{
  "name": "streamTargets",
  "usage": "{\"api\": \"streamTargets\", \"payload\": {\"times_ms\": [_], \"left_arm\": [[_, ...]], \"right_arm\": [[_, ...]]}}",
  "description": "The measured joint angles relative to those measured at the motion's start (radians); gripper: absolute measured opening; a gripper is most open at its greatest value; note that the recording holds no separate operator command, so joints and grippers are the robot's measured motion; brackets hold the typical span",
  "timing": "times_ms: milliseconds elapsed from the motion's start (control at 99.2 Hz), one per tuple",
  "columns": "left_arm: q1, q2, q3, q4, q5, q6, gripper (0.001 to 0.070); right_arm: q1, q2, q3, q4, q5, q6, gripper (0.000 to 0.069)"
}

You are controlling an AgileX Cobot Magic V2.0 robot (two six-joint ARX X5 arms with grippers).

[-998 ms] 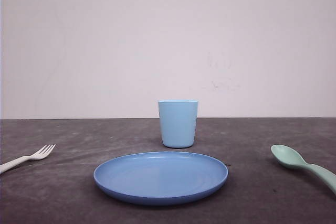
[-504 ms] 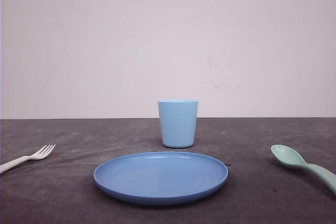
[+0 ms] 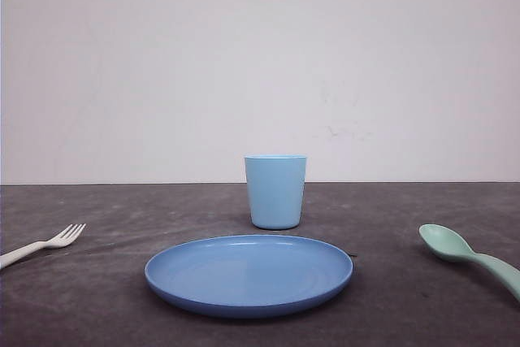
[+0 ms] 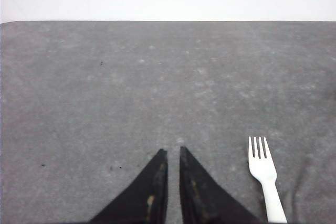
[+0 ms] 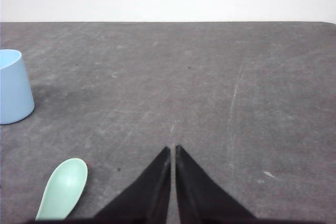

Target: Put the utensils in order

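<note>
A white four-tined fork (image 3: 45, 243) lies on the dark table at the far left, tines pointing toward the middle. A mint-green spoon (image 3: 467, 253) lies at the far right, bowl toward the plate. In the left wrist view the fork (image 4: 264, 174) rests just beside my left gripper (image 4: 171, 151), whose black fingers are nearly together with nothing between them. In the right wrist view the spoon's bowl (image 5: 64, 188) lies a little off to the side of my right gripper (image 5: 172, 148), which is shut and empty above the table.
A round blue plate (image 3: 249, 273) sits in the middle near the front, with a light blue cup (image 3: 275, 191) upright just behind it. The cup (image 5: 14, 86) also appears beyond the spoon in the right wrist view. A pale wall stands behind the grey table (image 3: 122, 298).
</note>
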Motion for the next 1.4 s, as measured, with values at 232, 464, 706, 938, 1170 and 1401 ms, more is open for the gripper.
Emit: {"api": "streamTargets", "payload": {"times_ms": [232,464,706,938,1170,1401], "left_arm": [[0.000,0.000,0.000,0.000,0.000,0.000,0.0015],[0.000,0.000,0.000,0.000,0.000,0.000,0.0015],[0.000,0.000,0.000,0.000,0.000,0.000,0.0015],[0.000,0.000,0.000,0.001,0.000,-0.063,0.0015],[0.000,0.000,0.000,0.114,0.005,-0.191,0.0015],[0.000,0.000,0.072,0.199,0.069,-0.303,0.0015]], "right_arm": [[0.000,0.000,0.000,0.000,0.000,0.000,0.0017],[0.000,0.000,0.000,-0.002,0.006,-0.020,0.0017],[0.000,0.000,0.000,-0.003,0.026,-0.026,0.0017],[0.000,0.000,0.000,-0.001,0.025,-0.010,0.0017],[0.000,0.000,0.017,0.074,0.000,0.105,0.0013],[0.000,0.001,0.189,0.054,-0.001,0.206,0.0010]]}}
